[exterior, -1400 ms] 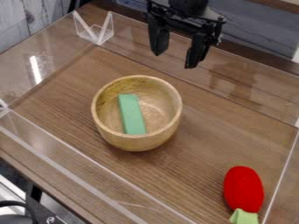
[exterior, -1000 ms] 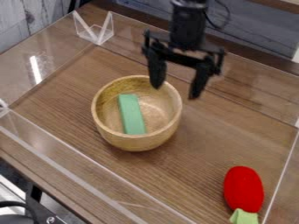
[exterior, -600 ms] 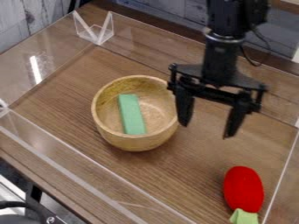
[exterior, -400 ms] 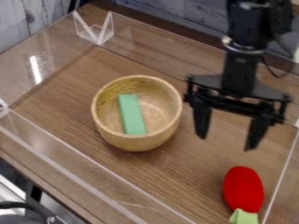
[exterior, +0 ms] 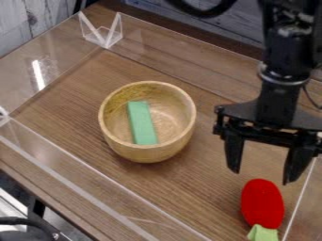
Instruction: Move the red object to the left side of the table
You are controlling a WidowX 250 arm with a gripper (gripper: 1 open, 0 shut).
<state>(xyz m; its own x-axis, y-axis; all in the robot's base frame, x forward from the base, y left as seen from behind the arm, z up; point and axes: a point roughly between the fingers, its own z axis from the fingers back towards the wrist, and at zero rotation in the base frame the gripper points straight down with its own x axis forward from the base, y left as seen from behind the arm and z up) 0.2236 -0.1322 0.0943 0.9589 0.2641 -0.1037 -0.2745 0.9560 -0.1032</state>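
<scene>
The red object (exterior: 262,202) lies on the table (exterior: 75,104) near the front right corner, a pale green stub (exterior: 261,232) at its near end. My gripper (exterior: 266,167) hangs just above and behind it, pointing straight down, open, with nothing between its black fingers (exterior: 234,155). The fingertips are near the red object's far end; whether they touch it I cannot tell.
A wooden bowl (exterior: 149,120) holding a flat green block (exterior: 141,123) sits at the middle of the table. Low clear acrylic walls (exterior: 308,188) edge the tabletop; a clear bracket (exterior: 101,33) stands at the back left.
The open gripper has travelled from the back of the table, past the bowl's right side, toward the front right, and now stands over the red object. Nothing else moved.
</scene>
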